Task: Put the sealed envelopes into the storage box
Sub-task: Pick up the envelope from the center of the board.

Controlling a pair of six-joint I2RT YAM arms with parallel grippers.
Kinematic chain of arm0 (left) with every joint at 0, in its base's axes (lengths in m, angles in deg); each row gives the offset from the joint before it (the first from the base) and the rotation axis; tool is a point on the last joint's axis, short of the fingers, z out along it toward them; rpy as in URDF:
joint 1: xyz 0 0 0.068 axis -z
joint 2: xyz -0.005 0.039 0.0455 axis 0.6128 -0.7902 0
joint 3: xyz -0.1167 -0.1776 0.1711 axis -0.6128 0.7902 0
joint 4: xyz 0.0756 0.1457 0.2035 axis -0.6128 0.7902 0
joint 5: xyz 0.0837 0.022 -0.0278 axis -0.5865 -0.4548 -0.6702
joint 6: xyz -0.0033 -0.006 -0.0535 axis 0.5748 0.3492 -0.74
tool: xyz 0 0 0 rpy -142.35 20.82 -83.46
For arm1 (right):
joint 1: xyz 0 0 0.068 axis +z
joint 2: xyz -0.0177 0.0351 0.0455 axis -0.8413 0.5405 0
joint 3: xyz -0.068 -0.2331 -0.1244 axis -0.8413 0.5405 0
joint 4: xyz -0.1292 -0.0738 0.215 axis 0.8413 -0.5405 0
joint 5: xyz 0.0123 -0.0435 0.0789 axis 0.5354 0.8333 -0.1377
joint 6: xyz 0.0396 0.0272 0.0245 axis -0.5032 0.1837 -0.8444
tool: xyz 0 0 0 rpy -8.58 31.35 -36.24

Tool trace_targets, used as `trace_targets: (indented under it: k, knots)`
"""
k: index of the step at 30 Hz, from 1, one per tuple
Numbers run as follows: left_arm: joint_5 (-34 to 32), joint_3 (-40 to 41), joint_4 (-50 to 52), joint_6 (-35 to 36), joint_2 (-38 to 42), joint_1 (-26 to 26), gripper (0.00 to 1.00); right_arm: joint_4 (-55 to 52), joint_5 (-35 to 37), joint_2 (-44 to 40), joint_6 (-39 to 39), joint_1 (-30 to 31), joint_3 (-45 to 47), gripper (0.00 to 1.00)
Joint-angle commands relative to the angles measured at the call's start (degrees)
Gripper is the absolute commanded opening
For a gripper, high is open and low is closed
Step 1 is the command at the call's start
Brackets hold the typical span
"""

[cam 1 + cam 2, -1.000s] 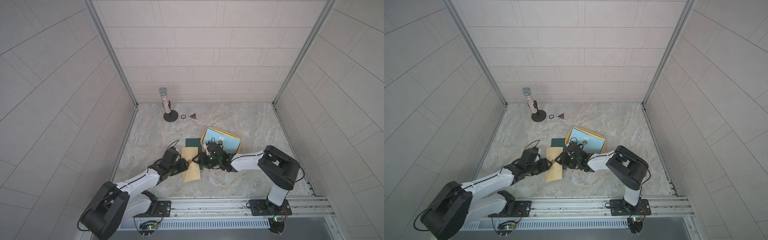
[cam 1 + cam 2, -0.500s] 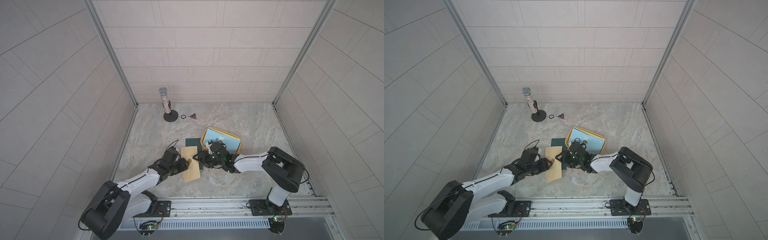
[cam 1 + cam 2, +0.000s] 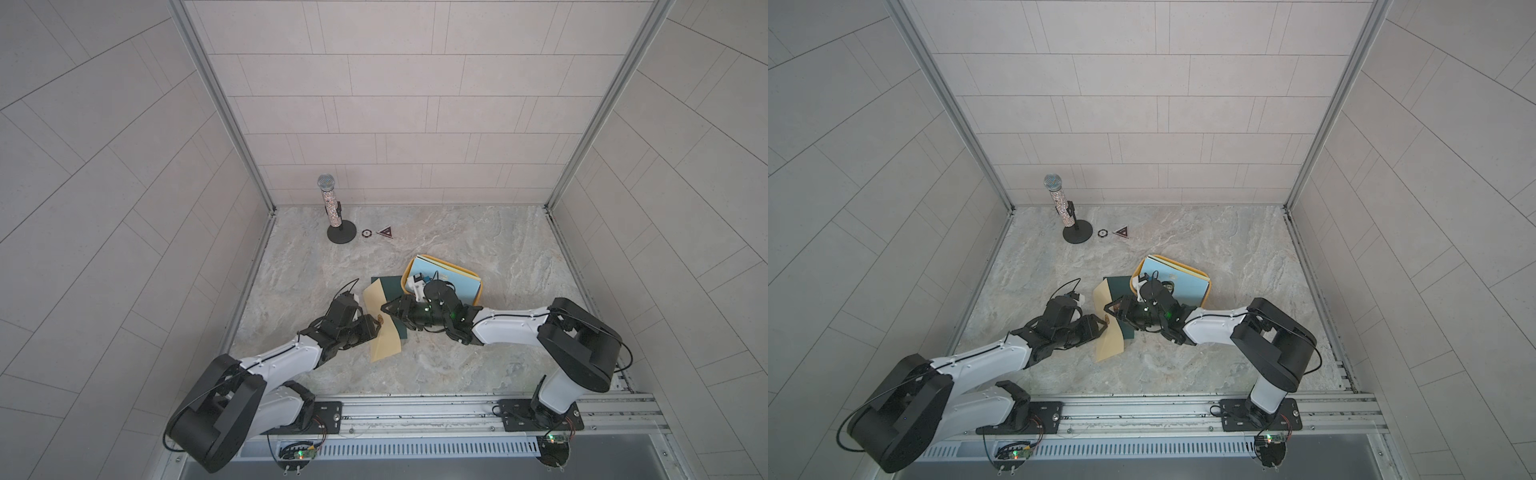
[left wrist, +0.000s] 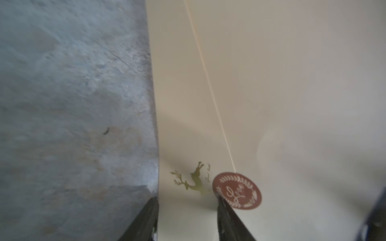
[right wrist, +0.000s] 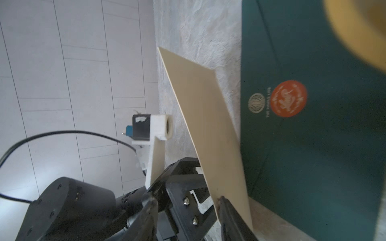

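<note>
Marbled table under tiled walls carries everything. At its middle the left tool [image 4: 187, 199] and right tool [image 5: 187, 200] meet almost tip to tip, both with jaws standing apart and nothing pinched. Compared with a second ago, the cream envelope [image 3: 384, 345] between them no longer lies flat: the right wrist view shows it on a slant, one long edge lifted off the table with a finger of the right tool against it. That probably lets a jaw get underneath, so a grip looks near, though none is made yet. Its low edge meets the dark green envelope [image 3: 390, 284], which runs up to the storage box [image 3: 479, 291] just behind the right tool. A light blue envelope [image 3: 461, 284] already lies inside, and the rim must be cleared. Bare table lies toward the front rail [image 3: 415, 405]; the microphone stand [image 3: 341, 232] and small badges [image 3: 385, 232] sit well apart by the back wall.
</note>
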Motion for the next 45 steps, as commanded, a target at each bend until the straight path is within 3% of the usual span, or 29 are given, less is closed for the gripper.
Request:
trace_targets:
  k: [1, 12, 20, 24, 29, 34, 39, 45]
  knots:
    - [0.7, 2.62, 7.03, 0.66, -2.46, 0.39, 0.52, -3.1, -2.81, -0.53, 2.79, 0.98, -0.62, 0.51]
    - [0.9, 2.83, 7.57, 0.9, -1.72, 0.47, 0.52, -8.37, -2.19, 2.16, 8.22, 0.89, -1.17, 0.49]
    - [1.27, 2.64, 8.88, 1.05, 1.15, 0.43, 0.52, -21.06, 2.87, -1.09, 17.44, 0.54, -3.37, 0.14]
    - [1.24, 1.52, 12.93, 1.89, 6.48, 0.39, 0.58, -26.44, 4.82, -5.32, 24.76, 0.36, -4.45, 0.01]
    - [0.5, -3.86, 22.95, 3.6, 18.26, 0.22, 0.63, -27.41, 3.85, -12.82, 33.54, -0.67, -3.24, 0.0]
    - [6.73, -5.02, 18.31, 0.69, 30.82, 0.13, 0.67, -24.24, 1.29, -23.32, 41.09, -1.21, 0.35, 0.0]
    - [15.41, -5.53, 9.66, -1.24, 36.67, 0.21, 0.69, -19.4, -4.77, -31.67, 41.57, -1.56, 3.69, 0.0]
    - [20.47, -6.81, 3.86, -4.21, 38.8, 0.21, 0.68, -11.24, -13.36, -32.67, 34.05, -1.49, 4.59, 0.0]
